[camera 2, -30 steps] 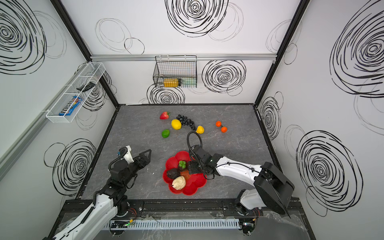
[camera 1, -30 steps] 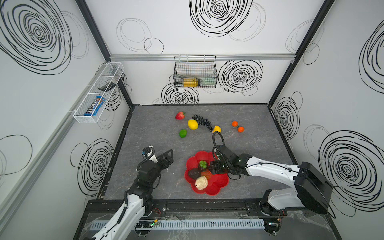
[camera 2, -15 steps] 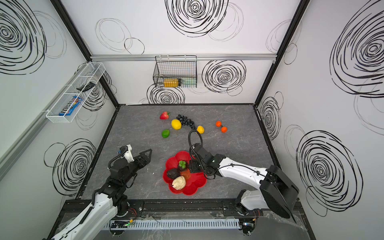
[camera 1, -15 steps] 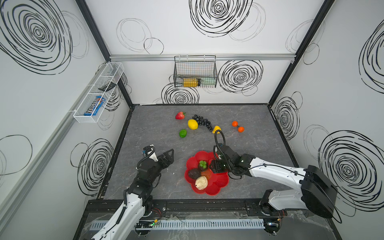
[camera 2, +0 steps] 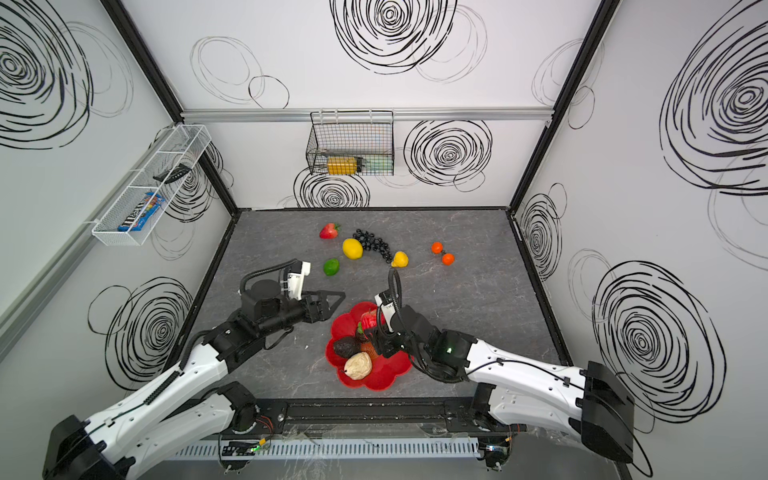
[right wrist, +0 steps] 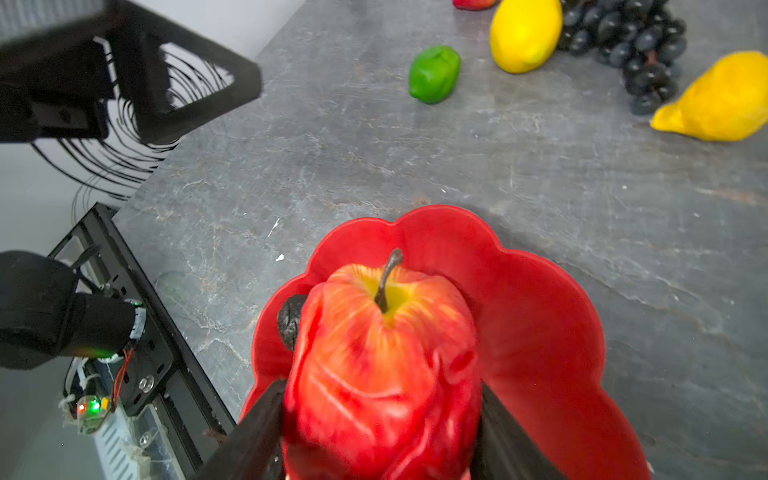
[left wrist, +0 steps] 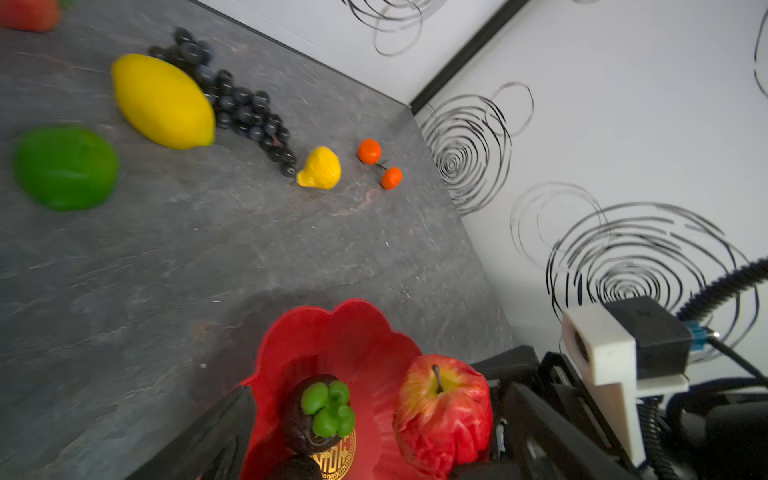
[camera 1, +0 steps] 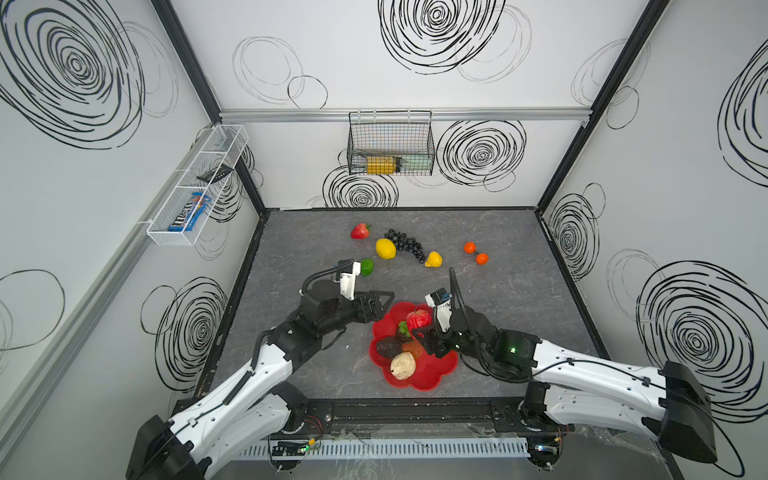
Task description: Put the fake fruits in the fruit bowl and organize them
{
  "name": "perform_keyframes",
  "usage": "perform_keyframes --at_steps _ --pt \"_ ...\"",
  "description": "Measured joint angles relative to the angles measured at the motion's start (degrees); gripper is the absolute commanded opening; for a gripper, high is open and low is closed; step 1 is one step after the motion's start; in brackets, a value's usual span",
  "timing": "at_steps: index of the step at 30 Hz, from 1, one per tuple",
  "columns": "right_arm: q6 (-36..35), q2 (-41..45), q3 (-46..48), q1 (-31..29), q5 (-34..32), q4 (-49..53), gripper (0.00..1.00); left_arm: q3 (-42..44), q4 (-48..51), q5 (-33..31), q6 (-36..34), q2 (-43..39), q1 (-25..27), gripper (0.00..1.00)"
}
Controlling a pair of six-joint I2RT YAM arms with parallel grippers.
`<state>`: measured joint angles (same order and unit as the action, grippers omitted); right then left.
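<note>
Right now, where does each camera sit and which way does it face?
Both top views: high at the front, looking down toward the back wall; left arm and right arm show whole.
Left wrist: low beside the fruit bowl, facing over the table toward the back right corner; a sliver of left jaws, plus the right arm's camera.
Right wrist: over the bowl, facing toward the grapes; right jaws clamp the red apple, open left jaws beyond.
Shared: both wrist views show bowl, apple, lime.

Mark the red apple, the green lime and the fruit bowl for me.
red apple (right wrist: 382,353): right wrist view, on its red skin below the stem.
green lime (camera 2: 331,266): in a top view, on the middle of its upper side.
fruit bowl (right wrist: 540,332): right wrist view, on the bare inner wall beside the apple.
</note>
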<state>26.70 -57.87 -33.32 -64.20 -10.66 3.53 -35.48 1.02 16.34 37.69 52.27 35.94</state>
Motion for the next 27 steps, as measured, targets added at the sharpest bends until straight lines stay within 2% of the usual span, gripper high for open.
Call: perform_keyframes --at_steps 8,11,19,27 --pt "-5.77 2.49 5.03 -5.33 -5.92 -6.49 0.5 -2.19 2.82 -0.39 -3.3 5.05 6.58 0.71" --pt "-7.13 2.8 6.49 -7.08 -7.54 -8.57 0.5 -2.89 3.3 -0.35 -3.93 7.28 8.04 0.68" --pt "-8.92 1.66 7.89 -9.68 -11.3 -11.85 0.49 -4.0 3.61 0.22 -4.72 10.29 9.35 0.56" --pt "-9.05 0.37 7.89 -10.51 -13.49 -12.52 0.49 -4.28 3.63 0.61 -5.01 11.17 9.7 0.4"
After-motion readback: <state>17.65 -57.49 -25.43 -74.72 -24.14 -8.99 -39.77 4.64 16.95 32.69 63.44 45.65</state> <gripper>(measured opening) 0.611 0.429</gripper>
